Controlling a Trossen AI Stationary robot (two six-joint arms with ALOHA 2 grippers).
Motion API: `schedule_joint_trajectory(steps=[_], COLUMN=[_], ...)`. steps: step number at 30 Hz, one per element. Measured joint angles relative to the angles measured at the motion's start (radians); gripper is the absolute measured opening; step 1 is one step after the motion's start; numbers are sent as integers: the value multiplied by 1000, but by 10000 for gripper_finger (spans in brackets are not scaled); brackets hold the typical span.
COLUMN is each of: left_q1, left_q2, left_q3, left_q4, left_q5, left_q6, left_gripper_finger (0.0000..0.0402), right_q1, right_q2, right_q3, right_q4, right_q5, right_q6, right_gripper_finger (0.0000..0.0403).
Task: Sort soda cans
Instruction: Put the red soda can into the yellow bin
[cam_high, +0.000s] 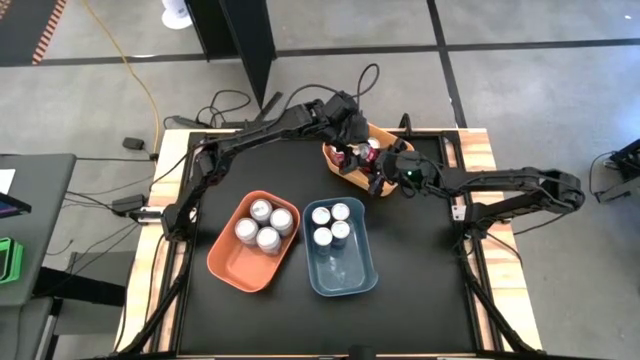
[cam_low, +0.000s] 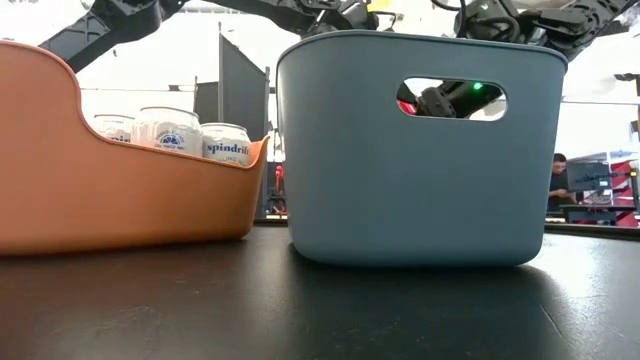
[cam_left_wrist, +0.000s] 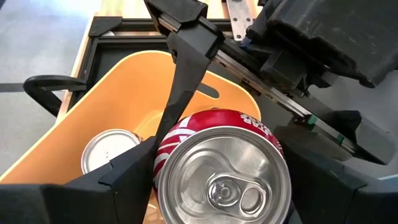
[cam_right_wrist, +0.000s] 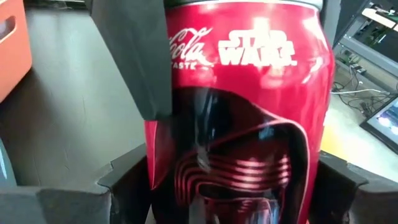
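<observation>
Black worktop (cam_high: 420, 250), far yellow bin (cam_high: 340, 170): red Star Wars cola can (cam_left_wrist: 221, 168), upright, axis vertical, clasped between both the left pincer (cam_high: 358, 150) from above and the right pincer (cam_high: 385, 175) from the side, equally near, orange bin (cam_high: 225, 270) lying nearer-left.

A robotics lab or workshop: the black tabletop (cam_high: 420, 260) sits in a wooden frame on a bare grey concrete floor (cam_high: 540, 30), with loose cables (cam_high: 140, 80) trailing across it. Dark partition panels (cam_low: 240, 90) stand behind the rig, a person (cam_low: 558, 180) sits at a distant workstation, and a screen (cam_right_wrist: 385, 121) glows on a bench nearby
</observation>
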Motion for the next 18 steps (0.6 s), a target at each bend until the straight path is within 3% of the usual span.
schedule_joint_trajectory(steps=[7,14,18], left_q1=[2,16,17], left_q2=[0,0,0], left_q3=[0,0,0], left_q4=[3,-21,-19], left_q5=[-1,-53,-23], left_q6=[4,4,-3], left_gripper_finger=[297,297,297], right_q1=[-14,-5,-5], right_q2=[0,1,1], right_q3=[0,-4,-4], right_q4=[-13,-22,-16], right_q5=[0,8,16], right_q6=[23,49,41], right_gripper_finger=[346,393,394])
